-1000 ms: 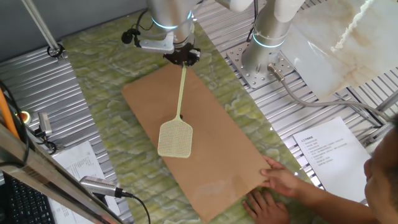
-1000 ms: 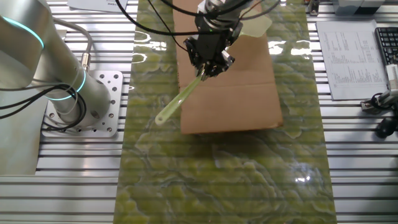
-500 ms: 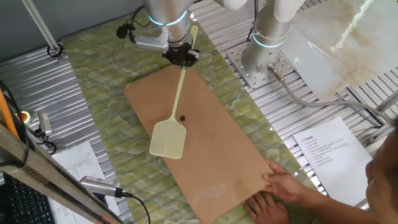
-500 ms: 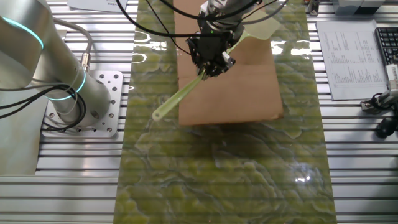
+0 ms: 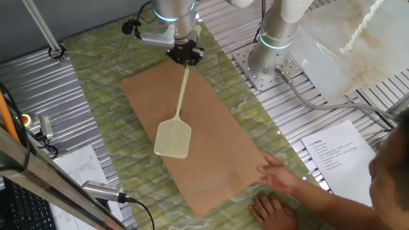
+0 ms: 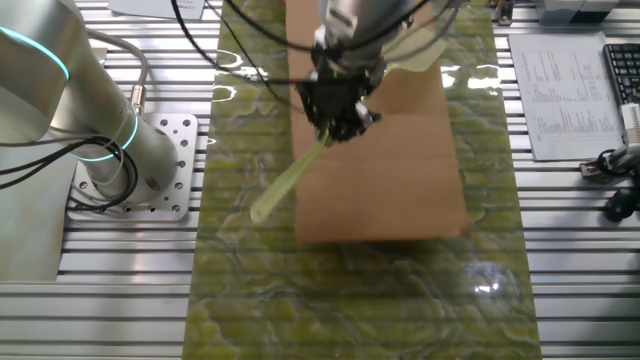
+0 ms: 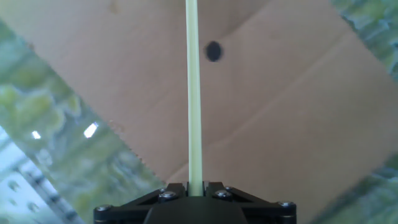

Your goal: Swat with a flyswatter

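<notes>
Here, the gripper (image 5: 185, 55) clamps the flyswatter (image 5: 177, 117) by its handle | mesh head over brown board (image 5: 217, 153) | best strike: flat, squarely onto the dark spot (image 7: 213, 51).

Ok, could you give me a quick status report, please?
Claw shut on flyswatter handle. Head over brown board. Person's hands at board's edge.

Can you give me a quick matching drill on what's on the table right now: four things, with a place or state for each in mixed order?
Things:
1. flyswatter
2. brown board
3. person's hands
4. black dot

Places or states:
A. at the board's near corner
B. handle held in the gripper, head over the board
C. lies on the green marbled mat
D. on the board, right of the handle in the hand view

Pairs: 1-B, 2-C, 3-A, 4-D
</notes>
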Available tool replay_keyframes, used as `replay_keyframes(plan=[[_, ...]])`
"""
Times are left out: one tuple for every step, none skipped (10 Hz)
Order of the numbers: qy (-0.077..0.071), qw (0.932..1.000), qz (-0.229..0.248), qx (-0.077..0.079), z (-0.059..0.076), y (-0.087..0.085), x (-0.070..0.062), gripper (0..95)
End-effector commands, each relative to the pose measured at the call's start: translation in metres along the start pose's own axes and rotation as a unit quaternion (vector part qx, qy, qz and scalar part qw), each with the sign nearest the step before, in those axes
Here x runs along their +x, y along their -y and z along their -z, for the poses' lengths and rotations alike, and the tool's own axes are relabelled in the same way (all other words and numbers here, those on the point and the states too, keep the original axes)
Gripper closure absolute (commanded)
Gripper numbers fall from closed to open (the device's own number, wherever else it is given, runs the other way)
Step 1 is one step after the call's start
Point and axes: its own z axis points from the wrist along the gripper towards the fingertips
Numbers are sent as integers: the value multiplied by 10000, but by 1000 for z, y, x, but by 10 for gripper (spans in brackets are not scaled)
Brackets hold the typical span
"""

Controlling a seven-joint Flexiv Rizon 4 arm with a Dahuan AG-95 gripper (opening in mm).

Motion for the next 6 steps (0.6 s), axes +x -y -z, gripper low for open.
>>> replay_keyframes(plan=[[-423,9911,1255,98,-13,13,29,950],[-460,9896,1359,136,-14,14,37,950],[-473,9882,1449,144,-14,15,43,950],[-470,9884,1441,124,-14,15,44,950],[-399,9897,1370,83,-15,15,40,950],[-279,9922,1215,24,-16,14,28,950]])
